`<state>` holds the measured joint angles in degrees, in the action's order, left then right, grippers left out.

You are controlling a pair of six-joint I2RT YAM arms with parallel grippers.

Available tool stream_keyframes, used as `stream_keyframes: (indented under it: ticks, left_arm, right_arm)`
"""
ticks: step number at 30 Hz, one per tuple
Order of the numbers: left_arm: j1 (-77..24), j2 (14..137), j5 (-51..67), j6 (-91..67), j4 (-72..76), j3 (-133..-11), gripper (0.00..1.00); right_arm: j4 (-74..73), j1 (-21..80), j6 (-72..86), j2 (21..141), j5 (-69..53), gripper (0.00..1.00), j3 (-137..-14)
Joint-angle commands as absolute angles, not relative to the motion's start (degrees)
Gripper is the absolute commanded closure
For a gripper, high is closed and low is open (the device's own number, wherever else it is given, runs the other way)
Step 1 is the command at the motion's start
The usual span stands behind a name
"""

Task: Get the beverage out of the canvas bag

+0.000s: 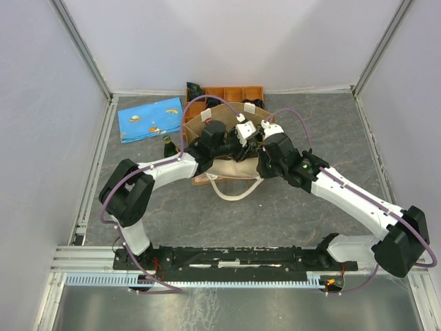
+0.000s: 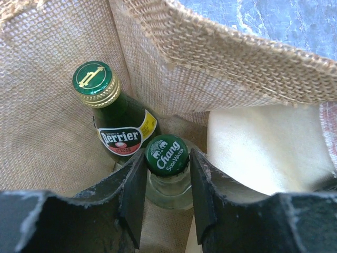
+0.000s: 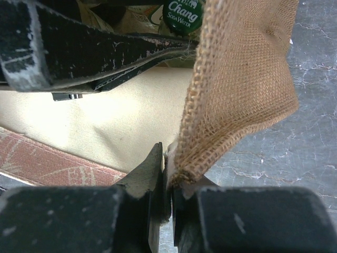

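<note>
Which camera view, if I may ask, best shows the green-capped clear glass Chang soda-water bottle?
The left wrist view: the clear glass Chang bottle sits centre frame, cap and neck sharp. The right wrist view catches only its cap at the top edge; the top view does not show it.

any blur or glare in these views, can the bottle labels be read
Left wrist: Chang bottle cap text and Perrier label readable, left fingers dark in the foreground. Right wrist: canvas bag weave crisp, right fingers up close and softer. Top external: even light, no harsh shadows, bag interior barely seen.
</note>
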<state>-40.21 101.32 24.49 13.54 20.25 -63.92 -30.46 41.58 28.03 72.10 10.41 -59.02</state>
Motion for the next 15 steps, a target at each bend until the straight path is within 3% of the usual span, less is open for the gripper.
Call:
stream_keyframes:
  ticks: [1, 3, 8, 15]
  left_arm:
    - [-39.90, 101.85, 25.57, 13.33, 22.97, -64.54, 0.54]
    - [-39.88, 102.07, 25.66, 12.75, 23.87, -64.47, 0.52]
    - [-39.90, 102.93, 26.53, 11.82, 24.98, -64.95, 0.35]
    - [-39.87, 103.87, 26.62, 10.78, 26.30, -65.00, 0.36]
  right_arm:
    - [-29.63, 41.79, 26.99, 72.08, 9.58, 0.85, -61.61]
    - [-29.62, 41.81, 27.01, 72.22, 9.58, 0.85, -61.56]
    - [-29.79, 41.77, 27.00, 72.30, 9.58, 0.86, -61.68]
    - [-29.97, 41.78, 27.07, 72.16, 9.84, 0.85, -61.60]
